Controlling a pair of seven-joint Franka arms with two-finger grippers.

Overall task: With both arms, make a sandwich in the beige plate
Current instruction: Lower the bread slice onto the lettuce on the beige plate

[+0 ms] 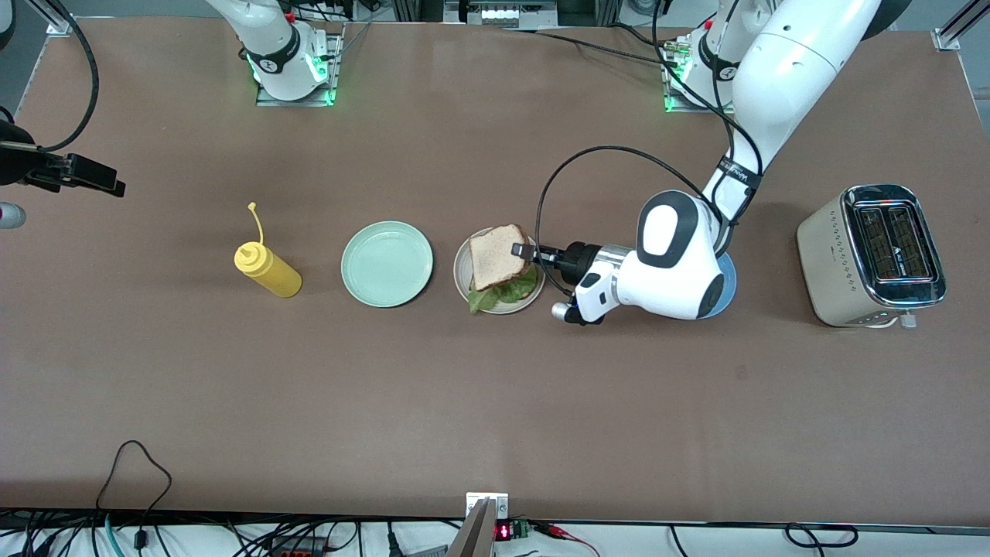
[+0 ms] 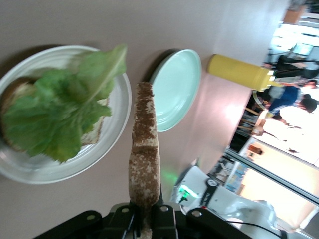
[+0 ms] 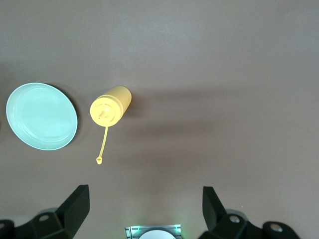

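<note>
Covering most of the blue plate [image 1: 727, 285], the left arm's white wrist left only a thin blue crescent of it showing in the front view. The left hand [image 1: 527, 253] was clamped on one edge of a bread slice [image 1: 498, 256], holding it over the beige plate [image 1: 462, 275]. From the front, that slice hid nearly everything on the plate; only a fringe of the lettuce leaf [image 1: 506, 292] stuck out at the side nearer the camera. The left wrist view showed what the front view could not: the held slice [image 2: 144, 154] seen edge-on, up in the air and clear of the plate [image 2: 119, 107], and the whole lettuce leaf [image 2: 62, 112] lying on a lower bread slice [image 2: 94, 132], of which only bits peeked out from under the leaf.

The right hand [image 3: 145, 200] was cut off at the front view's edge, toward the right arm's end of the worktop [image 1: 495, 402]; there its arm waited. Its own wrist view showed the fingers spread wide and empty, above the yellow squeeze bottle [image 3: 110, 106] and the mint green plate [image 3: 41, 116], which lay beside the beige plate. The toaster [image 1: 872, 254] stood well apart from the beige plate, toward the left arm's end.
</note>
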